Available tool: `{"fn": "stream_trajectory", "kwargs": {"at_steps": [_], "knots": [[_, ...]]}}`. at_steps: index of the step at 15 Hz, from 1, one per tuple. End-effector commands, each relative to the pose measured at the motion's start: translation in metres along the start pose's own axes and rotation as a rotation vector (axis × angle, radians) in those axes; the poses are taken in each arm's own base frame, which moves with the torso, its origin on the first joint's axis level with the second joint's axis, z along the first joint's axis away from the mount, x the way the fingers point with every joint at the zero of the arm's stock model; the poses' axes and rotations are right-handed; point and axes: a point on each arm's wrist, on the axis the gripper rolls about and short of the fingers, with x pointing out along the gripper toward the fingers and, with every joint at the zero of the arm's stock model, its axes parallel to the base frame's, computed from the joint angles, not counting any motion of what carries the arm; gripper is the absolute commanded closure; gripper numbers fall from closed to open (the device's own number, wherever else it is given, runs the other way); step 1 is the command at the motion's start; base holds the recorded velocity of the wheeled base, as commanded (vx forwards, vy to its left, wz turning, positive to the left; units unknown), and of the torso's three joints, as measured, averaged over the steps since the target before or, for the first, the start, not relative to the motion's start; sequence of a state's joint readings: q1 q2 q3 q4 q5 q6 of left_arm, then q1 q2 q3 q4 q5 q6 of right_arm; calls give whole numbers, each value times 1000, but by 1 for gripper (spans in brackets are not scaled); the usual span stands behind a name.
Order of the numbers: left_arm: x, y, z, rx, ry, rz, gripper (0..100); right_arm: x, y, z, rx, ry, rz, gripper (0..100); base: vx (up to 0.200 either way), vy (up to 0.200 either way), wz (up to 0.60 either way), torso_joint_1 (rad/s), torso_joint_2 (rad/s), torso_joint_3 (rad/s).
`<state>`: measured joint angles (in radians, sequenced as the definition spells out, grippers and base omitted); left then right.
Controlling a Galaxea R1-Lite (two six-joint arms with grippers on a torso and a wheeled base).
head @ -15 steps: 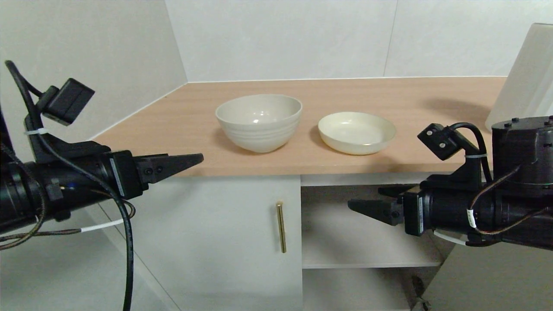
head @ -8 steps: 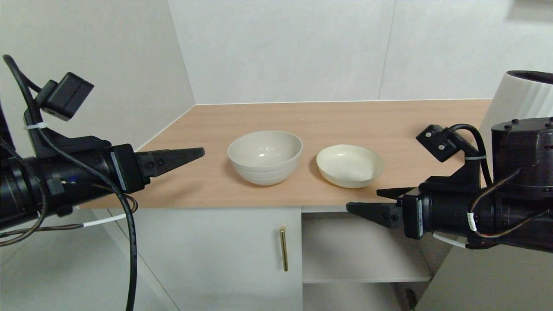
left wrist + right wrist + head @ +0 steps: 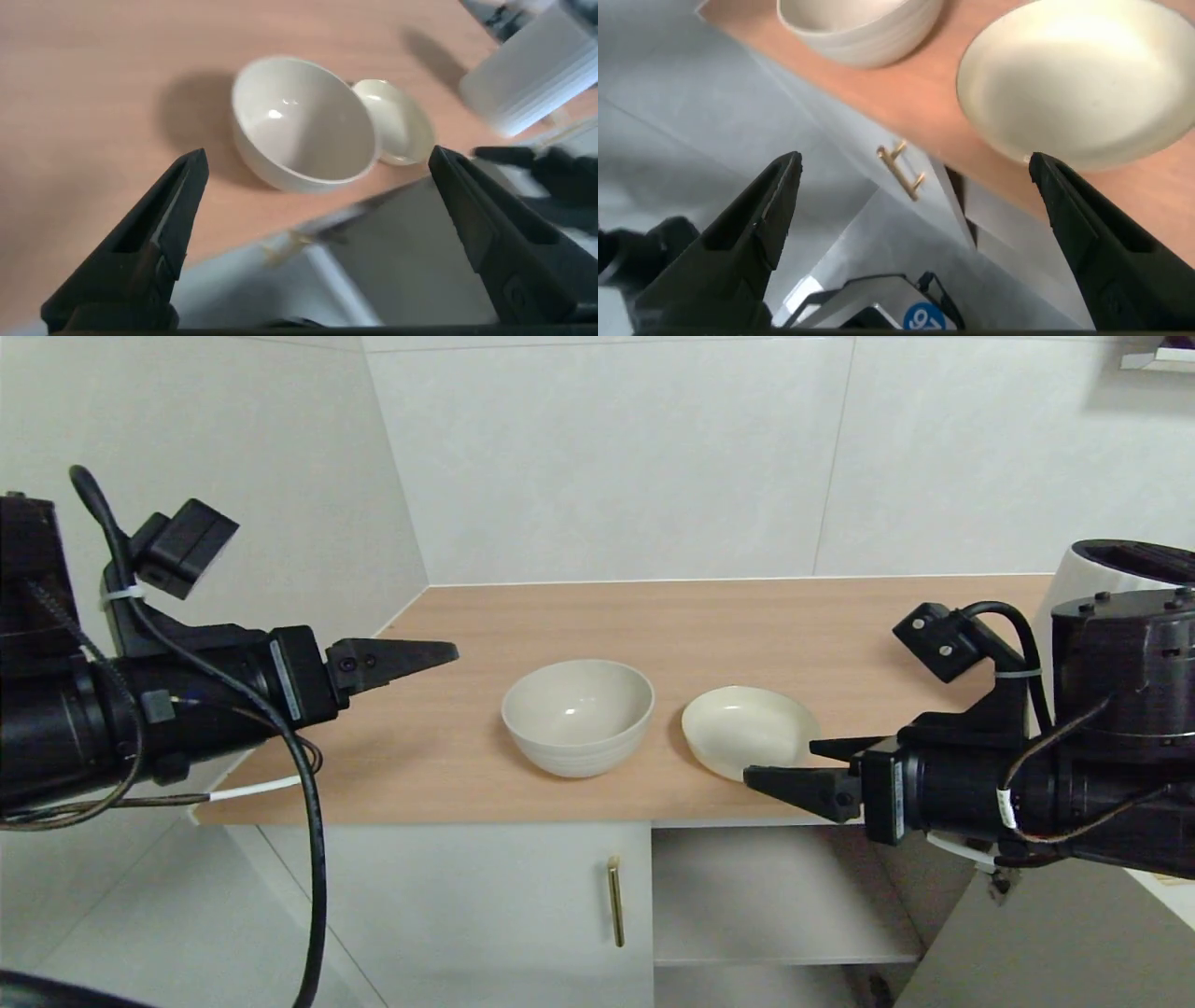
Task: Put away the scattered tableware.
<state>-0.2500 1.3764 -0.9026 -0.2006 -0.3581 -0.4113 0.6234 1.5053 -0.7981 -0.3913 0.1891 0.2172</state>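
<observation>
As the head camera has shifted, the wooden counter [image 3: 448,747] shows from higher up. The left gripper [image 3: 439,655] and right gripper [image 3: 780,761] stay spread open, the right now at the counter edge just beside the shallow bowl [image 3: 738,723], near the deep bowl [image 3: 577,714]. White tiled walls [image 3: 607,457] stand behind.

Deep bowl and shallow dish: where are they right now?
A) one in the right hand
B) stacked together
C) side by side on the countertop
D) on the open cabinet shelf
C: the deep bowl and the shallow dish both rest on the countertop, the bowl to the robot's left of the dish.
</observation>
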Motion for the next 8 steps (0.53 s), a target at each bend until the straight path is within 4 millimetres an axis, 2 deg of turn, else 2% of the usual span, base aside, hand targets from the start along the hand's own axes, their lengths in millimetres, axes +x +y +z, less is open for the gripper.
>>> {"fn": "stream_trajectory", "kwargs": {"at_steps": [1,4,6,8], "knots": [[15,-1,2,-74,49,-7,0,11,-3,4,13,11,-27,0,0,0,0,0,0,0],[48,1,1,-310,108,8,0,22,-4,26,197,71,-184,0,0,0,0,0,0,0],[60,7,-2,-347,115,50,0,26,-11,36,272,84,-251,0,0,0,0,0,0,0],[84,20,-11,-350,105,185,0,36,-28,39,292,69,-378,0,0,0,0,0,0,0]]}}
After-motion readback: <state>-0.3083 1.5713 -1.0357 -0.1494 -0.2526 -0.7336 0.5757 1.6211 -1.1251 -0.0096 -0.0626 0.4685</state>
